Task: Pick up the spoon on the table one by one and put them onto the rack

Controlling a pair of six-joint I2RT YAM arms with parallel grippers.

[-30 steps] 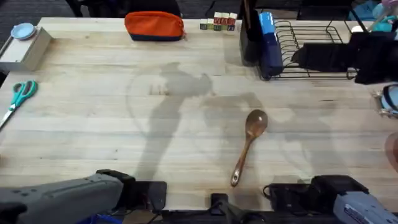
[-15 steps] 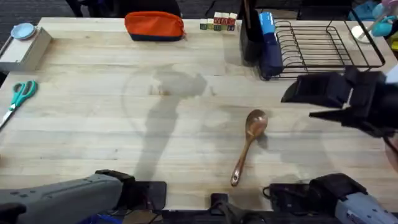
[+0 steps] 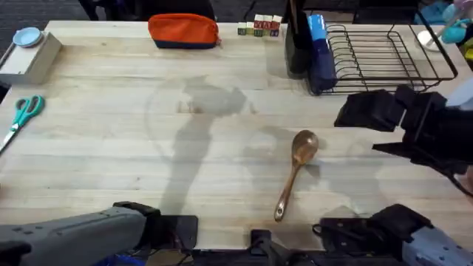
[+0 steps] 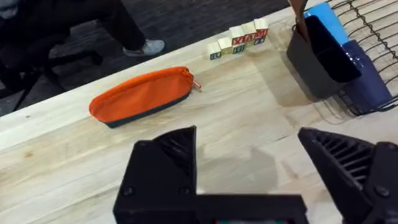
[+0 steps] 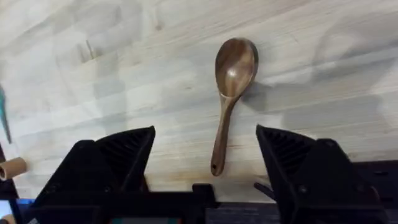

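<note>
Spoon [image 3: 296, 170] lies flat on the table [image 3: 111, 162], bowl pointing toward the rack [image 3: 377, 55] and handle pointing away from it, toward the arm bases. It is well apart from the rack, on open wood in front of it.

Right gripper [image 3: 384, 129] hangs above the table between the spoon and the rack, to the side of the spoon's bowl and not touching it. Its jaws stand wide open and hold nothing; in the right wrist view the spoon [image 5: 229, 93] sits in the gap between the two black fingers [image 5: 118, 155], farther out on the planks.

Left gripper [image 4: 267, 168] has its jaws spread open too, with nothing between them. Its wrist view looks across the table [image 4: 236, 118] at an orange pouch [image 4: 142, 96], a row of small blocks [image 4: 239, 40], and the rack's dark holder [image 4: 326, 56] with its blue part.

From the spoon, the pouch [image 3: 183, 31] lies at the far edge of the table, and the blocks [image 3: 259, 27] sit between pouch and rack. Teal scissors [image 3: 22, 114] rest far across the table from the spoon, near a pale box [image 3: 29, 55].
</note>
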